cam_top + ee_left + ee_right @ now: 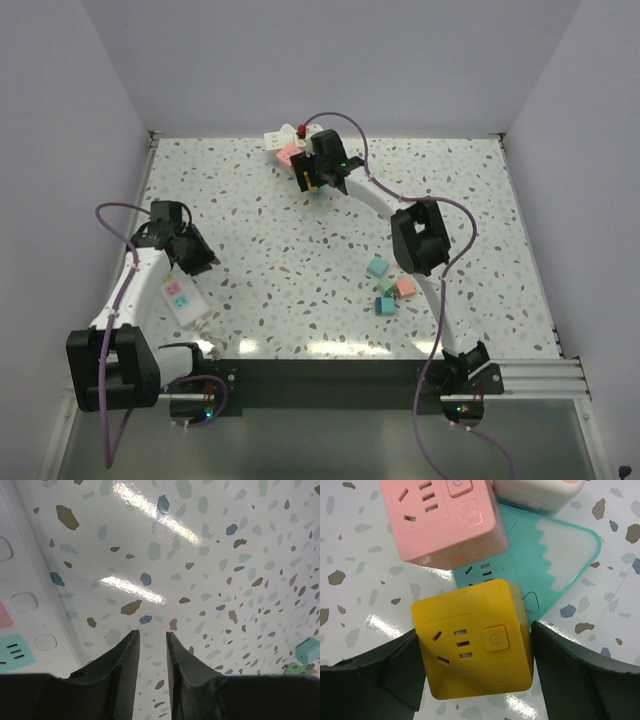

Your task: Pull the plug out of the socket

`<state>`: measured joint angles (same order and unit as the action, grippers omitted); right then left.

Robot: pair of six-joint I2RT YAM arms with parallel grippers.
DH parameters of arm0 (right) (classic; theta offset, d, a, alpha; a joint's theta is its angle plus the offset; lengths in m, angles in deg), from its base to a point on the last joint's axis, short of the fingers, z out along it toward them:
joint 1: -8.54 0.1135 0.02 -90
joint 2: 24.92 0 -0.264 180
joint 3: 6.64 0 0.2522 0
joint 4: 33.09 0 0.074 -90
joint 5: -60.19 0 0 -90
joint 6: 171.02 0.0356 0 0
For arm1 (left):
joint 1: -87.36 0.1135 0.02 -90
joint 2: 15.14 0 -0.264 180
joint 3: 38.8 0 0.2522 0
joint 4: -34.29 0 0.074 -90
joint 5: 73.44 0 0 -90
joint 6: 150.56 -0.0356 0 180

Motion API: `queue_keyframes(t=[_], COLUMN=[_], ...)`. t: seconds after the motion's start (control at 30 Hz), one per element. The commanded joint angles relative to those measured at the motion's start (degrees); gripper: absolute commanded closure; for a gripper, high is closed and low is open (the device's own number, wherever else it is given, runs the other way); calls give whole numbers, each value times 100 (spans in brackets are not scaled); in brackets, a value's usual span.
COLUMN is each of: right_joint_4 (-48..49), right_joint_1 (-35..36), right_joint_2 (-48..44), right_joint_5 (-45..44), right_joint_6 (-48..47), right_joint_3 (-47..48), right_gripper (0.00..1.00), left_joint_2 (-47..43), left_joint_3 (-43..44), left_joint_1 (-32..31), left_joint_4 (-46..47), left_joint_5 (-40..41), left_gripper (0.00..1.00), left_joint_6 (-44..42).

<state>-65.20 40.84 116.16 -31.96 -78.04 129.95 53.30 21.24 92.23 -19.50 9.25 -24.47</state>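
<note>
In the right wrist view a yellow cube plug (pixel 475 645) sits between my right gripper's fingers over the edge of a teal socket strip (pixel 555 565). The left finger (pixel 395 675) and the right finger (pixel 570 665) are closing on its two sides. A pink cube plug (pixel 440 515) and a white one (pixel 535 492) sit on the strip behind it. In the top view my right gripper (pixel 312 183) is at the far middle of the table, over these plugs (pixel 289 155). My left gripper (pixel 152 640) is nearly closed and empty, low over bare table at the left (pixel 190 250).
A white power strip (pixel 180 295) lies by the left arm; it also shows in the left wrist view (pixel 20 605). Several loose coloured cubes (pixel 390 285) lie right of centre. White walls enclose the table on three sides. A purple cable (pixel 355 135) loops over the right arm.
</note>
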Motion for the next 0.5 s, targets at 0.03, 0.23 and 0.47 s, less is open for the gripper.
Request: queue_keyframes(t=[0.03, 0.23, 0.47], right_joint_4=[156, -28, -668], right_joint_1=[-13, 58, 215], right_joint_2=[104, -931, -2995], right_joint_5=[-74, 152, 1769], right_joint_6=[237, -140, -270], right_joint_3=[277, -749, -3008], right_gripper=[36, 81, 100], left_joint_2=[-165, -270, -314], left_joint_3=[92, -49, -339], left_joint_1=[32, 23, -108], left_joint_4=[180, 434, 1084], left_joint_5=[-183, -437, -912], left_gripper=[67, 69, 71], left_joint_6=[-129, -24, -50])
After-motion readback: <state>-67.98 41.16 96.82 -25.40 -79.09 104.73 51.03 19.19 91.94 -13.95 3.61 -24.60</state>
